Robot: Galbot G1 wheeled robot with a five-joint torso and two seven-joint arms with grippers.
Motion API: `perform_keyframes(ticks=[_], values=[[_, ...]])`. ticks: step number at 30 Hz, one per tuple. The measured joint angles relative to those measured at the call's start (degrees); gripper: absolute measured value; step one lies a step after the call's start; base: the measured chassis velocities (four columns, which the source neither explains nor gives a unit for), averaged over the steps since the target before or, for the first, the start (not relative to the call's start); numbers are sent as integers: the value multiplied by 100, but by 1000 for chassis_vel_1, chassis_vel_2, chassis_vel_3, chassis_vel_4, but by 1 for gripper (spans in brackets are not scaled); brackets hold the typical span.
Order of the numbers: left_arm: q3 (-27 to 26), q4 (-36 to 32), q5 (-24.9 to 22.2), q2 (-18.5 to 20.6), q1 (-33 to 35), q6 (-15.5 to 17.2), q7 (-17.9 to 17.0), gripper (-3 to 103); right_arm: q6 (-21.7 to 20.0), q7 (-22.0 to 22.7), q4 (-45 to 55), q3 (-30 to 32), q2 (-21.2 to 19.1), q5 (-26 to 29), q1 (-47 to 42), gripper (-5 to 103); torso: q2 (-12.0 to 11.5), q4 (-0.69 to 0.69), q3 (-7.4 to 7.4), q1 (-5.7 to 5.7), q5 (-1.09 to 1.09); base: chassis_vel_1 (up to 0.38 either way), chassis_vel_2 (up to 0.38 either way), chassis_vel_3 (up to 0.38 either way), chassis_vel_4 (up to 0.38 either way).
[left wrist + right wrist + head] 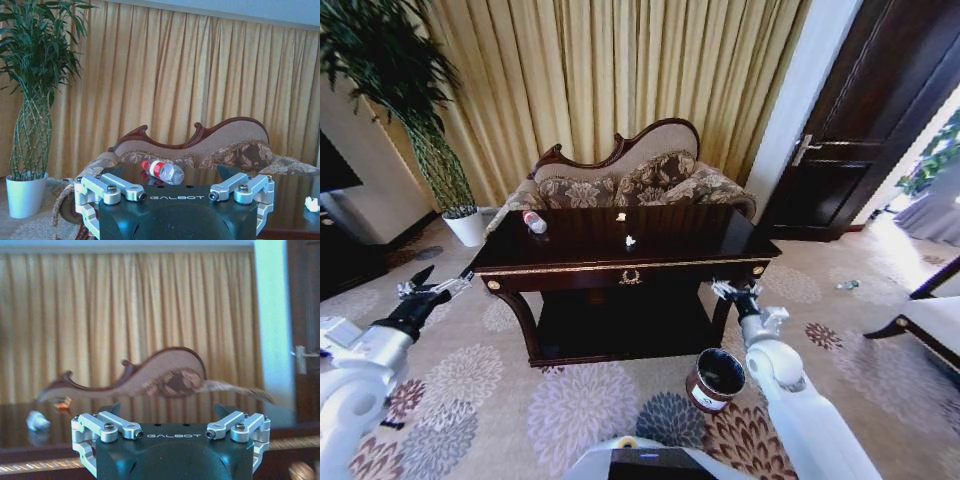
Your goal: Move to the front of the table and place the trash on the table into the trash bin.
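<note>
Dark-brown glossy table [580, 262] stood ahead of the robot, sofa [620, 180] behind it. Left gripper [423, 290] hung off the table's left front corner, fingers spread, nothing held. Plastic bottle [534, 222] lay on its side on the tabletop's left part. Pale yellow scrap [621, 216] sat near the top's centre, white scrap [630, 241] just in front of it, apart. Right gripper [735, 293] hovered by the right front leg, fingers apart, empty. Trash bin [716, 380] stood upright on the carpet [570, 410], just beside the right forearm.
</note>
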Motion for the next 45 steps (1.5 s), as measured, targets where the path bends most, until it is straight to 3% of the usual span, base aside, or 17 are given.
perform_keyframes(ticks=[7, 22, 42, 45], values=[[-19, -23, -5, -5, 7, 2, -49, 100, -83, -303, 202, -162, 26, 127, -62, 100, 0, -1, 0, 0, 2, 0, 0, 0, 0], [11, 31, -171, 53, -50, 60, -196, 100, -54, -316, 182, -255, 93, 26, -45, 100, 1, -1, -1, -1, 1, -33, 24, 37, -28], [13, -43, -143, 46, -50, 65, -186, 100, 85, -344, 66, -507, 67, -106, 30, 100, -2, 1, 1, 3, 1, -209, 213, 206, -202], [10, -84, -137, 5, -32, 65, -186, 100, -58, -409, 126, -555, -29, 5, 37, 100, -3, -1, 3, 6, 0, -72, 85, 46, -77]])
